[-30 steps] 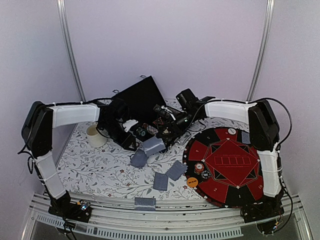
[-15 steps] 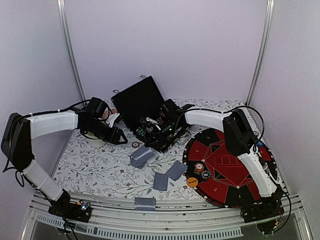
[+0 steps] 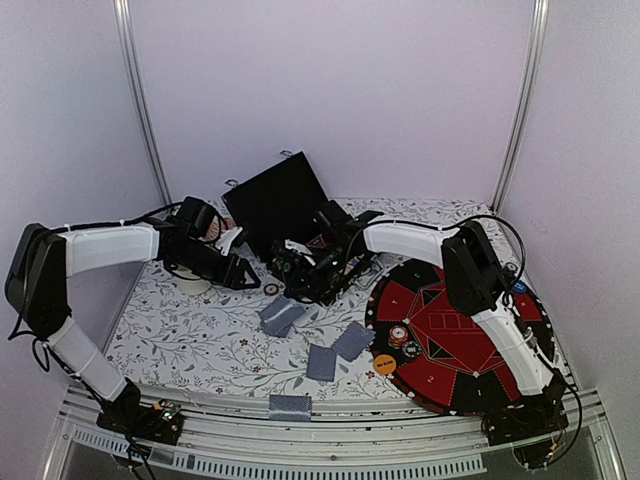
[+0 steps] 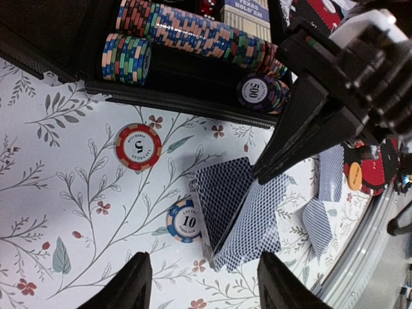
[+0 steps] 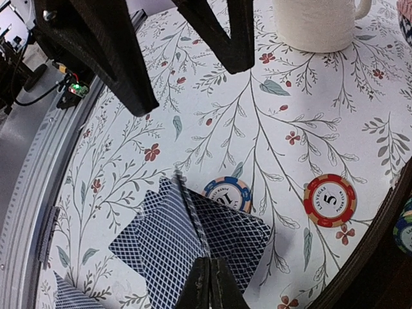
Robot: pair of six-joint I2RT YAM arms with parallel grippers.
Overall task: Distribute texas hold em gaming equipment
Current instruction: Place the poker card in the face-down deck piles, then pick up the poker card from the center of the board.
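Gaping, empty left end effector (image 4: 203,277), closed right end effector (image 5: 207,267) — only left wrist shows the 500 chip (image 4: 250,91).

Loose on the counter (image 3: 190,335) I count two: a red 5 chip (image 4: 138,146) and a blue 10 chip (image 4: 185,221). The blue-backed cards (image 3: 282,315) lie in four separate lots. One cream cup (image 5: 315,26), one orange button disc (image 3: 385,365), one round red mat (image 3: 450,325).

Lab booth: bare white walls (image 3: 330,90).
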